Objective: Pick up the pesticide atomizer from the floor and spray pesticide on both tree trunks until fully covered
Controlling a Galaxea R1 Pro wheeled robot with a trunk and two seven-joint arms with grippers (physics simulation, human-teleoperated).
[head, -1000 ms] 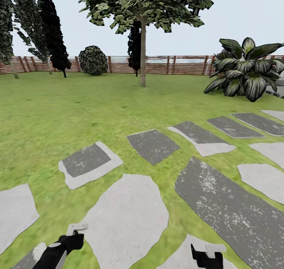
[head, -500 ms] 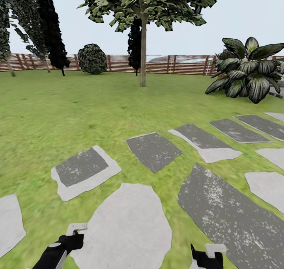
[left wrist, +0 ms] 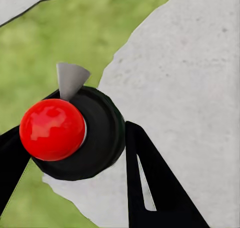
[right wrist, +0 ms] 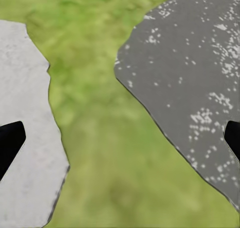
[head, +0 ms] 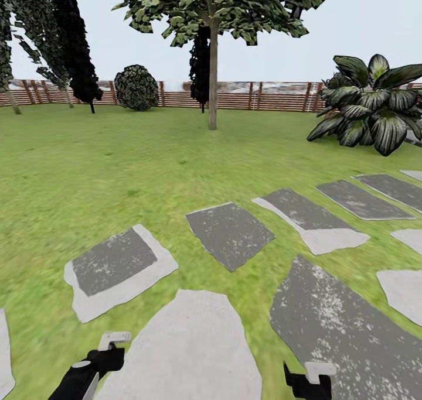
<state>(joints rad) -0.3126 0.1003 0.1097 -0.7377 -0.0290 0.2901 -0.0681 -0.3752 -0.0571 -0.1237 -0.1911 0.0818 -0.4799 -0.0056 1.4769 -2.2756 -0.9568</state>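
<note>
Head view: grass floor [head: 88,171] with grey stepping stones fills the lower half. One broad-crowned tree with a straight pale grey-tan trunk [head: 212,89] stands at upper centre before the brown slatted fence [head: 275,98]. I count only this one such trunk for certain. The left gripper [head: 108,353] sits at the lower left edge and the right gripper [head: 308,379] at the lower right.

Left wrist view: one pesticide atomizer [left wrist: 100,138], a round black body with a glossy red knob and a small grey cone nozzle, lies between the two black fingers. The left gripper [left wrist: 70,138] seems to pinch it by the body. It looks small, rigid and probably light. The smooth knob would slip, so the black body is the better hold, with the nozzle left clear.

Right wrist view: the right gripper [right wrist: 120,138] is spread wide and holds nothing, above grass between two stones, one pale and one dark.
</note>
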